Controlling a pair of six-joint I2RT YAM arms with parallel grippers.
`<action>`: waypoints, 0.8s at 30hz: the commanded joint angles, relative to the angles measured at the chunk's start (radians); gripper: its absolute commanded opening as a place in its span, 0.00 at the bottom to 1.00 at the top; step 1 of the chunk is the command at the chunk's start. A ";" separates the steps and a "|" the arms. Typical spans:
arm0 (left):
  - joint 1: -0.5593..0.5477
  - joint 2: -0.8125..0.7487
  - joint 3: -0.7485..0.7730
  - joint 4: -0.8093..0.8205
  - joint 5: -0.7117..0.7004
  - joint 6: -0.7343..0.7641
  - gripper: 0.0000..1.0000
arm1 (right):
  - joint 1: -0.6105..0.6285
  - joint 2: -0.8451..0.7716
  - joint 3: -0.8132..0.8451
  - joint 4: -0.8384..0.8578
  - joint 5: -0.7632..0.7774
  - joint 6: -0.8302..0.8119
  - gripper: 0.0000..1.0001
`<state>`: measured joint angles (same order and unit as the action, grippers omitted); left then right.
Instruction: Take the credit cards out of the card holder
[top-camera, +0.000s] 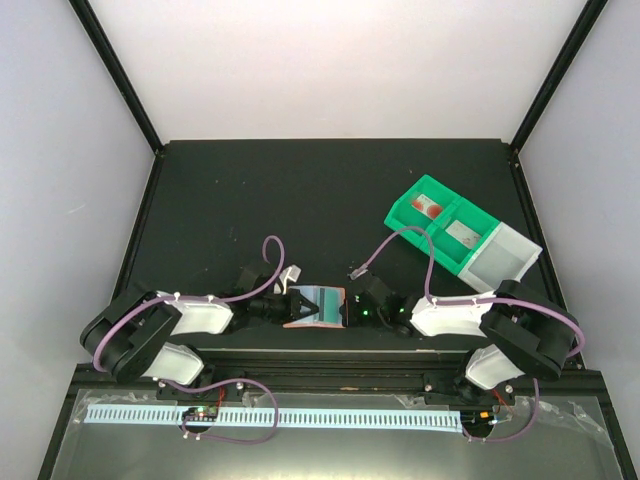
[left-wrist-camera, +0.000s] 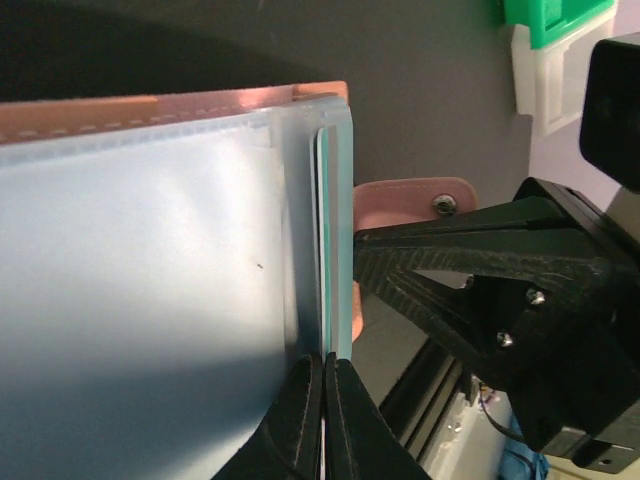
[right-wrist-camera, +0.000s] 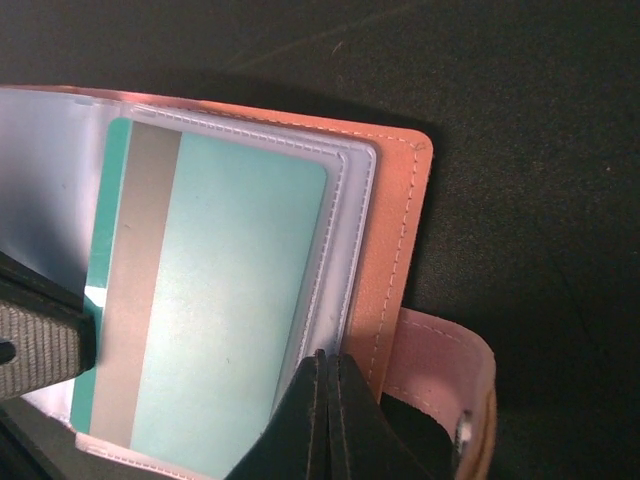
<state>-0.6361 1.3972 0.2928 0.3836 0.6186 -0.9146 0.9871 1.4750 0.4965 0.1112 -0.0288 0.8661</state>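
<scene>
Left jaws pinch shut on the edge of the teal striped card, right jaws on the right edge of the salmon card holder (right-wrist-camera: 395, 240), apparently ready for pulling the card out.

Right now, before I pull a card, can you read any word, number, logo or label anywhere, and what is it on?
No text is legible in any view.
teal card: plain face with a grey stripe, no print visible.
card holder: stitching only, no brand mark.
green bin: the items inside show red and grey marks, too small to read.
</scene>
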 joint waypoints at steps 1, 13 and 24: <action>0.004 0.009 0.007 0.097 0.069 -0.047 0.01 | 0.007 0.012 -0.013 -0.027 0.007 0.006 0.01; 0.014 -0.035 0.042 -0.122 -0.055 0.055 0.02 | 0.007 0.004 -0.008 -0.039 0.015 -0.001 0.01; 0.045 -0.057 -0.006 -0.042 0.013 -0.009 0.01 | 0.007 0.007 -0.004 -0.038 0.010 -0.004 0.01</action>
<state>-0.6144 1.3476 0.2981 0.2848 0.5877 -0.8974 0.9878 1.4757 0.4969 0.1055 -0.0292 0.8661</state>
